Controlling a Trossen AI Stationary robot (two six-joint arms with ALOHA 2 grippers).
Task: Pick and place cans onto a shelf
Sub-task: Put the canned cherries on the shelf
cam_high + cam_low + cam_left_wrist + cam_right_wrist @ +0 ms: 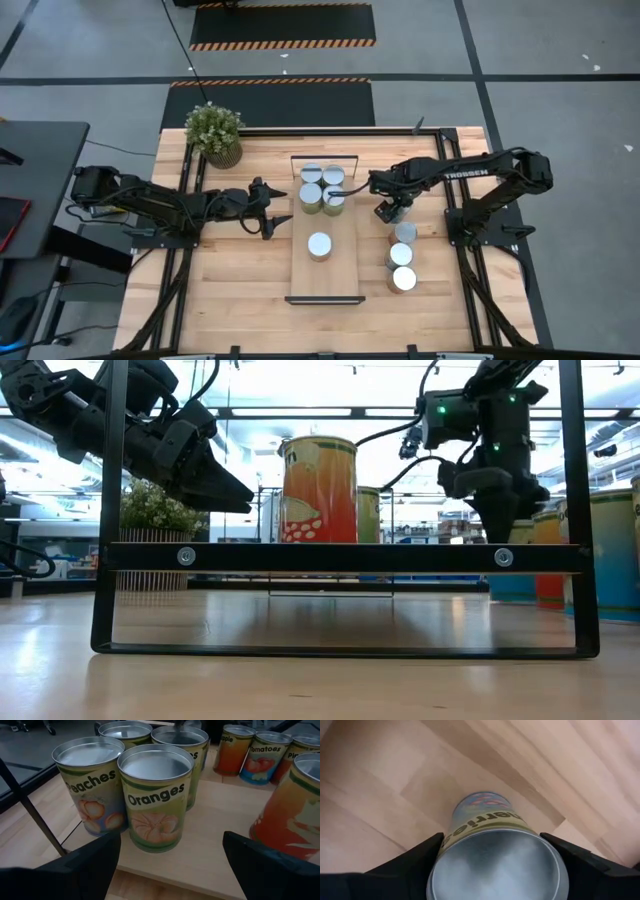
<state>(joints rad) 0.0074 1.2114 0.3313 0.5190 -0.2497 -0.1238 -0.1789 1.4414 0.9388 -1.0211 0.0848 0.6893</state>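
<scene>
- I see my right gripper (pixel 391 212) reaching down beside the shelf (pixel 325 272), fingers spread around a cherries can (pixel 495 855) standing on the table (pixel 230 290).
- My left gripper (pixel 275 207) hovers level at the shelf's left edge, jaws apart and empty, facing the Oranges can (pixel 156 795) and Peaches can (pixel 92 782).
- Four cans cluster at the shelf's far end; a lone can (pixel 320 245) stands mid-shelf.
- A potted plant (pixel 215 130) stands at the far-left corner.

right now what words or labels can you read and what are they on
"Peaches": on a can on the shelf.
"Oranges": on the can beside it.
"Tomatoes": on a blue can off the shelf.
"TROSSEN": on the right arm.
Partly cut off: "...pple" on an orange can; "...erries" on the can between the right gripper fingers.
</scene>
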